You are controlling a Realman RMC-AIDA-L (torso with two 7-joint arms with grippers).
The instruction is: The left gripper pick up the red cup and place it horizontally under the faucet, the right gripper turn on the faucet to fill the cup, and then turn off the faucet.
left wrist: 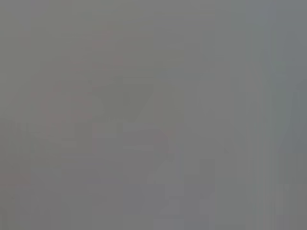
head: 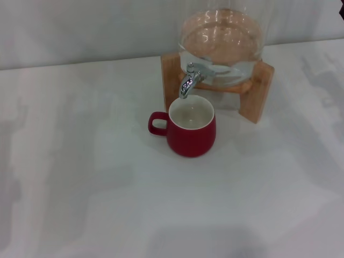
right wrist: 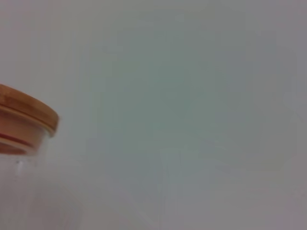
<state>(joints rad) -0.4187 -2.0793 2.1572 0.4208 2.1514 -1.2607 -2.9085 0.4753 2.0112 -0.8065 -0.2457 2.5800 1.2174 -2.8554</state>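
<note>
Only a blurred grey field, nothing distinguishable

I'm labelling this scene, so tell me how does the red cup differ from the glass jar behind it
The red cup is opaque glossy red with a white inside; the glass jar is clear. The cup sits directly on the white table; the jar is raised on a wooden stand. The cup has a loop handle; the jar carries a chrome faucet. Both stand upright, the cup's mouth under the spout.
</note>
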